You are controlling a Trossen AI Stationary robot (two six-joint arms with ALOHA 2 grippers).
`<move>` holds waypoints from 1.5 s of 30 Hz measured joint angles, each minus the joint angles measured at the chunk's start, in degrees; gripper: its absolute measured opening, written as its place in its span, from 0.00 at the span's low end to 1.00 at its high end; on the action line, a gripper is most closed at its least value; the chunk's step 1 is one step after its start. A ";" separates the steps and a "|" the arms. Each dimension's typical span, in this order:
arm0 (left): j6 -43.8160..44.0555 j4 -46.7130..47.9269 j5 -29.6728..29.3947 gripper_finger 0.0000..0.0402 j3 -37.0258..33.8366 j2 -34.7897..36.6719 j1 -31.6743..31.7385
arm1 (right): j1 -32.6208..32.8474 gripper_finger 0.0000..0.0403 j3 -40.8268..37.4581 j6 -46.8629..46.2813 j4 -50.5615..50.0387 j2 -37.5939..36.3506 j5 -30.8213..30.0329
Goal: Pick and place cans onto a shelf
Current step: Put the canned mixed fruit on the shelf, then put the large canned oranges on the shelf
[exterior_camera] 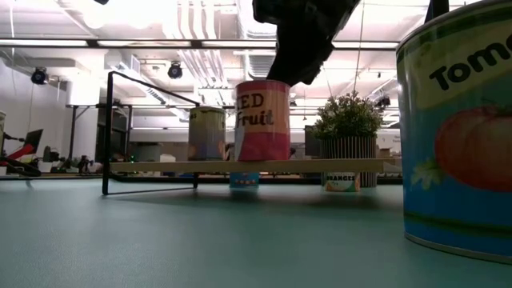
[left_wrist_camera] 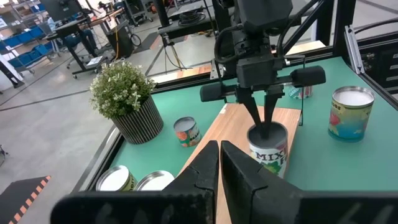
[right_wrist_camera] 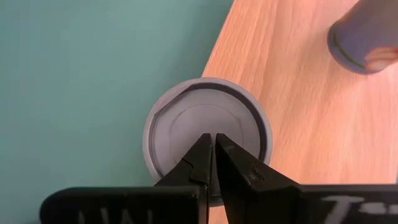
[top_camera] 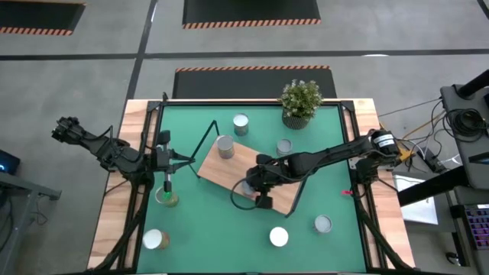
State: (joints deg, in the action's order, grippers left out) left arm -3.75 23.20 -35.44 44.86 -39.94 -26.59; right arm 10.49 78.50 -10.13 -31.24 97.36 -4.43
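Light, smooth wood shelf [right_wrist_camera: 298, 112]; matt green mat [top_camera: 321, 183]; dull metal can [right_wrist_camera: 207, 134] top

Your two arms are dark, nearly black, built of slim jointed segments. The right arm [top_camera: 336, 155] carries a white band with an orange ring near its base, and loose black cables trail beside it. The left arm [top_camera: 107, 149] ends in a knobbly black joint cluster. The right gripper [left_wrist_camera: 262, 118] has a boxy black body with a rounded crossbar and two tapering fingers [right_wrist_camera: 239, 165]. The left gripper [left_wrist_camera: 219, 163] shows matte black wedge-shaped fingers.
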 joint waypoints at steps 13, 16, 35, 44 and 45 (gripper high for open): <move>-0.01 -0.01 0.00 0.00 0.00 0.00 0.00 | 0.01 0.03 -0.28 -0.76 -2.33 -2.43 0.22; -0.02 0.00 -0.01 0.00 0.00 0.00 0.00 | 0.01 0.03 -0.35 -0.76 -1.98 -3.01 0.19; 0.47 -0.01 -0.01 0.00 0.00 -0.10 0.00 | 2.96 0.03 -0.49 3.01 1.84 -6.15 -8.42; 8.96 -0.04 0.00 0.00 0.00 -1.33 0.00 | 6.61 0.03 -5.78 11.40 9.45 -11.14 -15.15; 10.21 -0.02 0.02 0.00 0.00 -1.58 0.00 | 6.61 0.03 -6.75 12.30 10.79 -12.03 -15.14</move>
State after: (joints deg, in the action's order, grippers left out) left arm 6.46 23.18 -35.42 44.86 -41.52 -26.59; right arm 17.10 71.75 2.17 -20.45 85.33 -19.57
